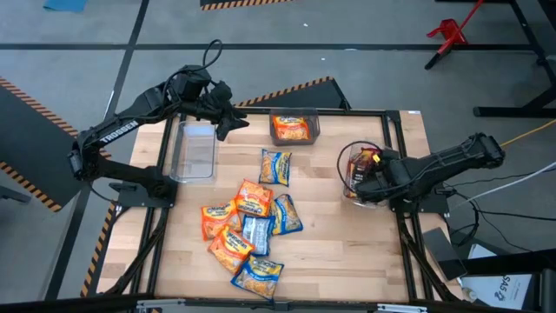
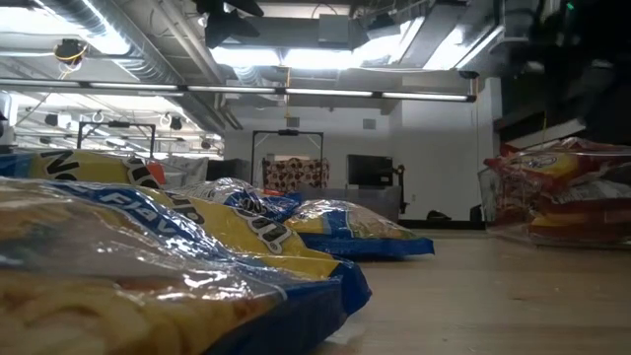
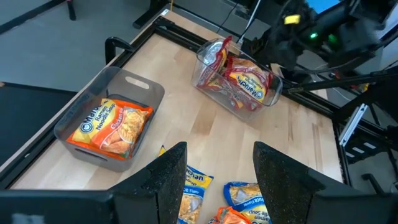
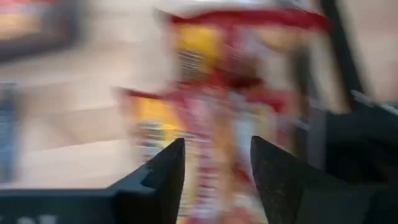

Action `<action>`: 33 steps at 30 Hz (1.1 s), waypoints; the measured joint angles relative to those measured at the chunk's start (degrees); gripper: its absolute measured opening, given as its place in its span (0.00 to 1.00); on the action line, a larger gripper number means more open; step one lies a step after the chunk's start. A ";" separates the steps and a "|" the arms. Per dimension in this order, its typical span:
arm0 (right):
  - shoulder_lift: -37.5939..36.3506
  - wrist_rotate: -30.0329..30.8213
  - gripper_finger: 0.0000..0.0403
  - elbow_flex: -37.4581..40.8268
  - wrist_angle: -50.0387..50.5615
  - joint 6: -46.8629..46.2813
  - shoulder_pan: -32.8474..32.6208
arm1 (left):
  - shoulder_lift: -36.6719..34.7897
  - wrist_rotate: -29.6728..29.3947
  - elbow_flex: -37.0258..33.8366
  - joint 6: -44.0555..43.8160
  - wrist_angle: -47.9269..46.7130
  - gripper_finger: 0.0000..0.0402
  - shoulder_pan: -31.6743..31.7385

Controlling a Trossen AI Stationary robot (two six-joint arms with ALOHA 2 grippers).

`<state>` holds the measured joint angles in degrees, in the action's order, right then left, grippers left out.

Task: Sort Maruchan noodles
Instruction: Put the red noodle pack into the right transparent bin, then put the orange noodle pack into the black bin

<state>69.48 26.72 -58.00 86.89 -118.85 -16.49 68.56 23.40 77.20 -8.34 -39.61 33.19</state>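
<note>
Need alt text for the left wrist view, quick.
Open left gripper above a wooden table, blue-and-yellow noodle packets just past its fingers. Beyond: a grey plastic bin holding an orange packet, and a clear bin of red packets.

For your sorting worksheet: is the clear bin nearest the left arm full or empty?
Empty. In the high view the clear bin shows only bare table through it, no packets inside.
</note>
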 joint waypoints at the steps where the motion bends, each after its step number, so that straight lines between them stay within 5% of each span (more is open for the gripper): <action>1: -0.01 2.39 0.43 -1.10 -1.61 2.40 0.02 | 0.00 0.00 -0.01 0.00 0.01 0.45 0.02; 5: 0.00 7.54 0.45 -3.29 -8.74 14.53 0.02 | -0.01 -0.29 0.01 0.00 0.01 0.45 0.00; 8: 0.70 7.52 0.43 -1.97 -8.55 15.30 0.02 | -0.01 -0.43 0.01 0.00 0.01 0.45 0.02; 17: 1.57 -4.07 0.35 9.31 -9.46 9.14 0.02 | 0.01 -0.39 -0.01 -0.10 -0.38 0.45 0.00; 21: 0.94 -5.25 0.35 8.46 -8.85 8.61 0.02 | 0.01 0.40 0.01 -0.61 -0.40 0.45 0.02; 28: 0.10 6.43 0.35 -4.47 -5.47 15.65 0.02 | -0.01 7.44 0.01 -2.13 -0.27 0.45 0.00; 33: 0.24 18.37 0.35 -10.76 -19.78 41.57 0.02 | -0.01 12.76 0.00 -2.09 -0.34 0.45 0.00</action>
<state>69.72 45.08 -68.76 67.11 -77.28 -16.47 68.55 36.16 77.20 -10.43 -39.95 33.20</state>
